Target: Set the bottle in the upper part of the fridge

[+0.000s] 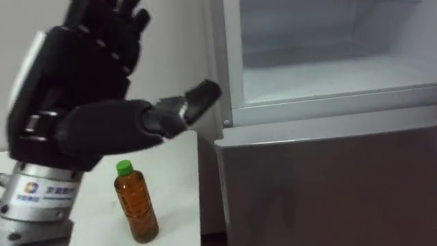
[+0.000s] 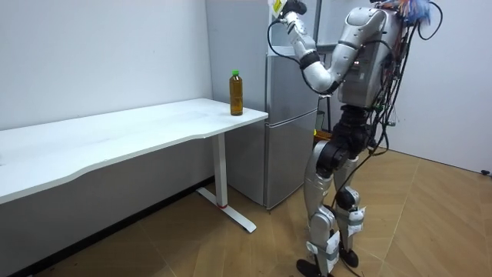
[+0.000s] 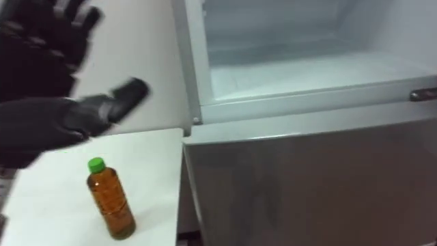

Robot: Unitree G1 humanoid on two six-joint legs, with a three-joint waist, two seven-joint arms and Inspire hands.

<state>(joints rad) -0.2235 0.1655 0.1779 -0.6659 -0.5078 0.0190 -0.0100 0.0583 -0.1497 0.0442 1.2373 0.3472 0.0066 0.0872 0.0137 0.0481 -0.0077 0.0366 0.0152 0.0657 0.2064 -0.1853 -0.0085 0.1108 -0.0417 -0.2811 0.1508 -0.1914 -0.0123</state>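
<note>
You have one bottle [image 1: 136, 201], upright on the one table [image 1: 174, 171], near the edge beside the fridge [image 1: 328, 178] (upper compartment [image 1: 328, 75] open). Your left hand [image 1: 75, 89] is raised high, fingers spread, empty.

a long white bench [image 2: 115, 138] is running along a pale grey wall [image 2: 92, 54], with its front edge curving inward partway along. it is standing on a white leg [image 2: 221, 165] near its end at the room view's right, and the leg is resting on a flat white foot [image 2: 231, 217] reaching out over the floor. the wooden floor [image 2: 430, 223] is showing boards laid in a herringbone pattern. a white wall [image 2: 461, 77] is closing the room at the room view's right
</note>
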